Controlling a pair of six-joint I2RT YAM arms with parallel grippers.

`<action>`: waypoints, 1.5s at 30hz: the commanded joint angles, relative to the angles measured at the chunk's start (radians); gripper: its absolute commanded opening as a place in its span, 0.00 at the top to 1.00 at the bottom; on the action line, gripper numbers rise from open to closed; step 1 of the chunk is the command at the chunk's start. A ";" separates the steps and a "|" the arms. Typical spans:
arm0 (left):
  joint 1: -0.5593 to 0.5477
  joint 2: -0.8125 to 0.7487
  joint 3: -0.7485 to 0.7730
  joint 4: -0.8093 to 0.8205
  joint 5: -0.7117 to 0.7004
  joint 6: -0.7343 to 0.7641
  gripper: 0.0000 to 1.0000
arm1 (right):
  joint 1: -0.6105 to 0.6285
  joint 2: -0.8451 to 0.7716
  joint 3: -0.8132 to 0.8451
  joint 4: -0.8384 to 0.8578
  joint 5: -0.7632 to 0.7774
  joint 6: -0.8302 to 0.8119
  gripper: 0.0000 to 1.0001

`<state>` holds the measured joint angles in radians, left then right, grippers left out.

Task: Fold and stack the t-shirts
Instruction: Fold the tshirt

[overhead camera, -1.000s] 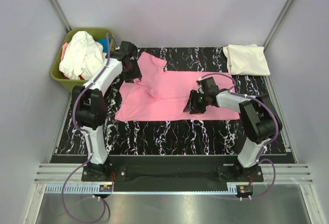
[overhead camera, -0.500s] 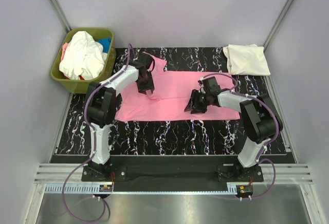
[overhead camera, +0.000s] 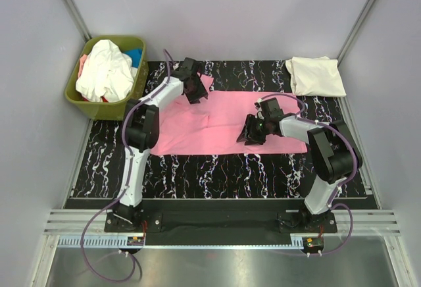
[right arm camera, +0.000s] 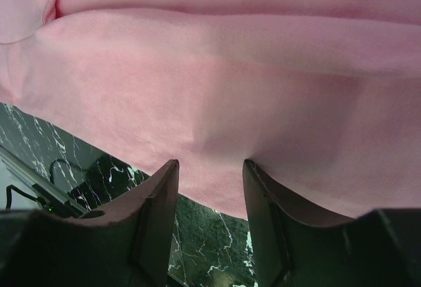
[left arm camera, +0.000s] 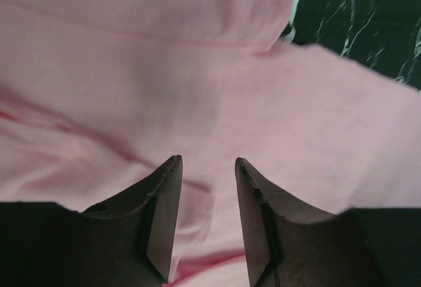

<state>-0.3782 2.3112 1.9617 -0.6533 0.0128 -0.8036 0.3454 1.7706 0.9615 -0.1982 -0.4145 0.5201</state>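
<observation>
Bright pink cotton t-shirt (overhead camera: pixel 210 132) lies lengthwise left-to-right. Left gripper (overhead camera: pixel 197 93) sits over its far sleeve and right gripper (overhead camera: pixel 247 135) at its near hem, both with jaws parted and nothing visibly pinched.

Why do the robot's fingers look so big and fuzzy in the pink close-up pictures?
Left wrist: the left fingers sit right by the lens, so they loom dark and soft-edged over the pink t-shirt. Right wrist: the right fingers blur likewise. Top external: light is even, everything small and sharp.

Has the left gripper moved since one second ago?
Yes. The left gripper has moved right, away from the green bin, further over the pink t-shirt.
</observation>
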 commanded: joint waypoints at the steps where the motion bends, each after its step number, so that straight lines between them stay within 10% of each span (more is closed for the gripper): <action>1: 0.050 0.034 0.104 0.130 0.050 -0.046 0.55 | -0.011 0.000 -0.006 0.036 -0.032 -0.002 0.49; 10: 0.217 0.054 0.098 0.573 0.297 0.038 0.36 | -0.022 0.001 -0.015 0.062 -0.061 0.001 0.49; 21: 0.321 0.315 0.394 0.639 0.309 -0.037 0.29 | -0.026 0.003 -0.027 0.095 -0.086 0.011 0.50; 45: 0.213 0.367 0.533 0.123 -0.115 0.115 0.30 | -0.040 -0.002 -0.046 0.131 -0.110 0.026 0.51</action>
<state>-0.1459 2.7289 2.4870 -0.4210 0.0463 -0.7799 0.3126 1.7710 0.9161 -0.0975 -0.5003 0.5404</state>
